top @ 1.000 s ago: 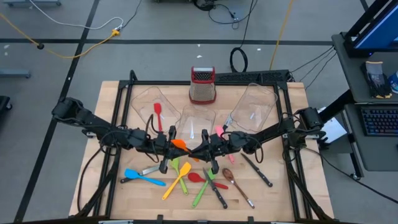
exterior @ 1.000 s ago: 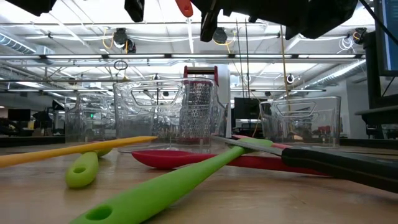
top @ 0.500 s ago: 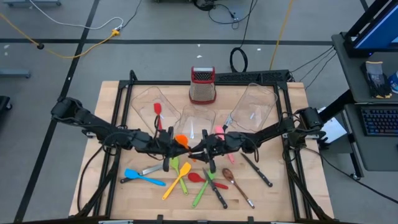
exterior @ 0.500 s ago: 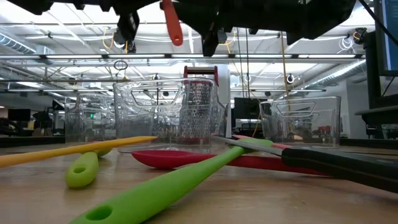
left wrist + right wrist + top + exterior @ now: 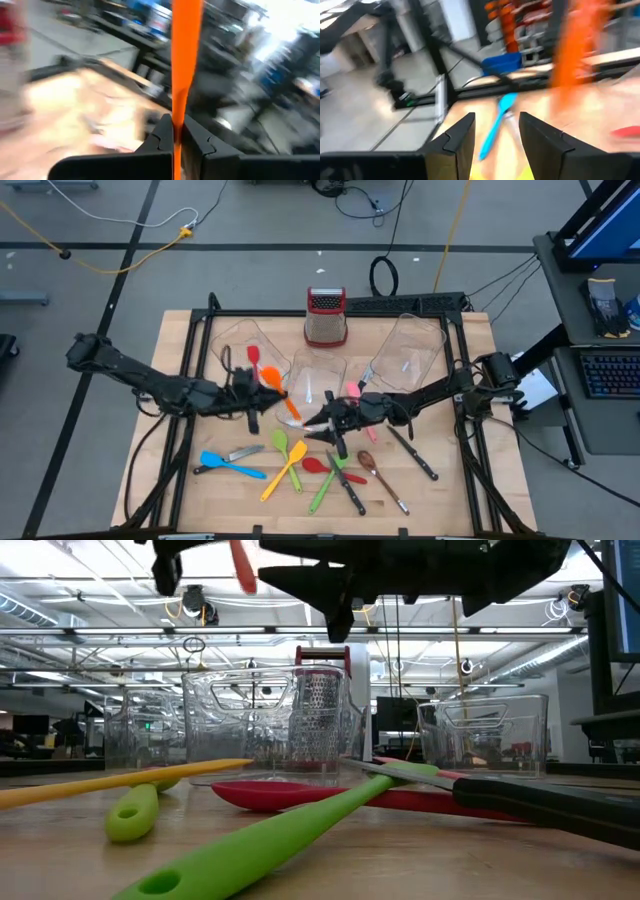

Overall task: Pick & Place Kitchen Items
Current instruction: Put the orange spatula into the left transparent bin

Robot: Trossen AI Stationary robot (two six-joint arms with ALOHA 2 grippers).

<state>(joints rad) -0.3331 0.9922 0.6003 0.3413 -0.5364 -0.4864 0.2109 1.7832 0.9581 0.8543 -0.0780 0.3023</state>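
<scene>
My left gripper (image 5: 252,383) pinching orange spatula (image 5: 272,384), lifted clear of counter (image 5: 180,480), over left bin (image 5: 237,345). Left bin holds red spatula (image 5: 254,357). Middle bin (image 5: 318,375): contents unclear. My right gripper (image 5: 325,423) spread, holding nothing, above strewn utensils. Right bin (image 5: 410,350): pink utensil (image 5: 352,392) outside, off near left corner.
</scene>
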